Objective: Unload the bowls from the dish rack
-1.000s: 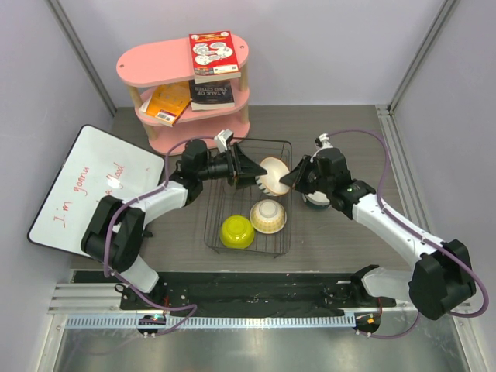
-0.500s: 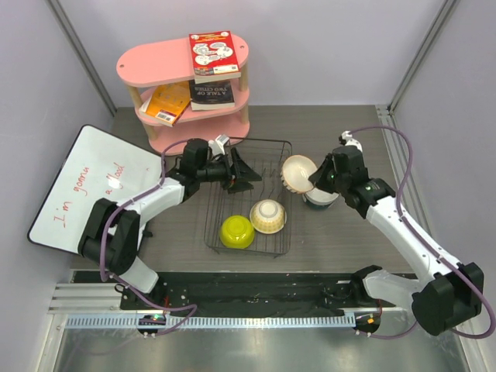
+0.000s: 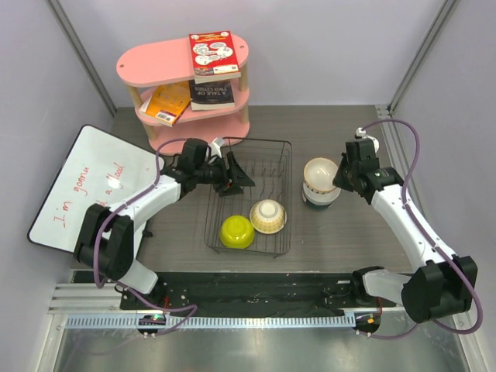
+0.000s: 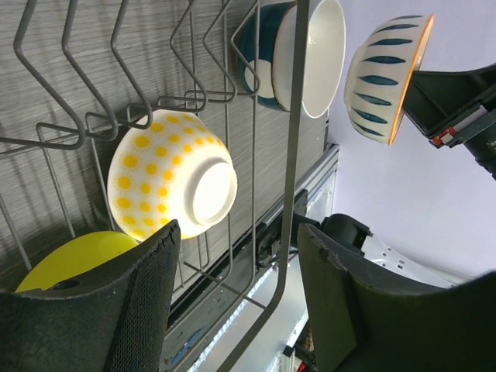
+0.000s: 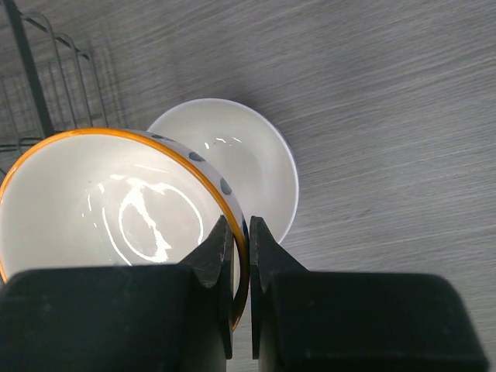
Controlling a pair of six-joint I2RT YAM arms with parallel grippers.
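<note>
Right gripper (image 3: 339, 177) pinches the rim of an orange-rimmed bowl (image 3: 319, 171), holding it above a bowl stack (image 3: 319, 199) that sits on the table at three o'clock of the dish rack (image 3: 232, 203). Left gripper (image 3: 242, 177) hovers over the rack's far half.

Left wrist view: the fingers are spread and hold nothing. A dotted bowl (image 4: 172, 182) lies upturned in the rack, with a yellow-green bowl (image 4: 74, 260) at its seven o'clock.

Right wrist view: the fingertips are closed on the bowl's rim, with a white bowl (image 5: 248, 155) below.

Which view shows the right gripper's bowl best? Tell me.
Right wrist: the bowl fills the lower left of the frame, orange rim pinched by the right gripper. Left wrist shows its striped outside; top external shows it small.
</note>
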